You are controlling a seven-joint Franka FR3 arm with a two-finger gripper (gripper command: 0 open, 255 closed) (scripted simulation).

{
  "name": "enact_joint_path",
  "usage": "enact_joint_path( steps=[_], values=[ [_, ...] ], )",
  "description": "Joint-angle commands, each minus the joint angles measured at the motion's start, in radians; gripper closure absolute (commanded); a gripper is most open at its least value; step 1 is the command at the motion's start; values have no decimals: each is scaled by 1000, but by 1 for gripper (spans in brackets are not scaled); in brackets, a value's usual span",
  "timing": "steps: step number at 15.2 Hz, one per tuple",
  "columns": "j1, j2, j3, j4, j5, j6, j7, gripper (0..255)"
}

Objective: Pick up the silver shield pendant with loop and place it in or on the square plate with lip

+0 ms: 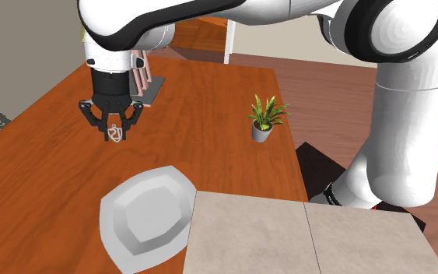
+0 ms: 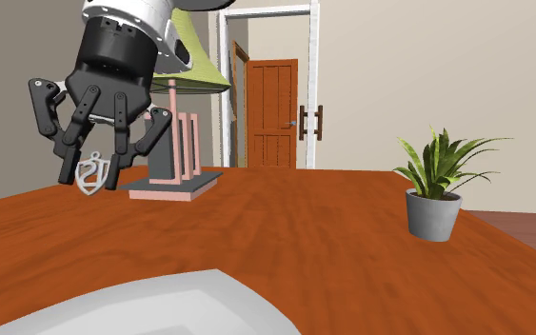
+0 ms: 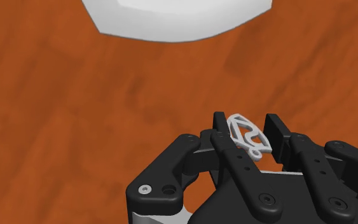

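Holding the pendant (image 1: 114,134) pinched between the fingers of the gripper (image 1: 113,129), loop uppermost, seemingly clear of the table (image 1: 209,117). The plate (image 1: 147,218) lies toward the shoulder view's lower edge, nearer the stand, so I judge my carry goes that way. I see no readable writing.

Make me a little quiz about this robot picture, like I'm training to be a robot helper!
1. True or false: the pincer is shut on the pendant.
2. Fill in: the white plate lies on the brown ____.
3. Where is the pendant? A) lying on the plate B) held up in the air C) in a drawer

Key: 1 true; 2 table; 3 B.
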Motion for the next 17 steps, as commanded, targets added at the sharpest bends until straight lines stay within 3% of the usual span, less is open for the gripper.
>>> enact_joint_path(
  steps=[1, 10, 15, 17],
  values=[
    [-1, -55, 12, -74, 19, 24, 8, 255],
    [22, -329, 83, -443, 144, 165, 42, 255],
    [54, -456, 124, -588, 219, 212, 69, 255],
    [56, -445, 126, -604, 219, 238, 63, 255]
  ],
)
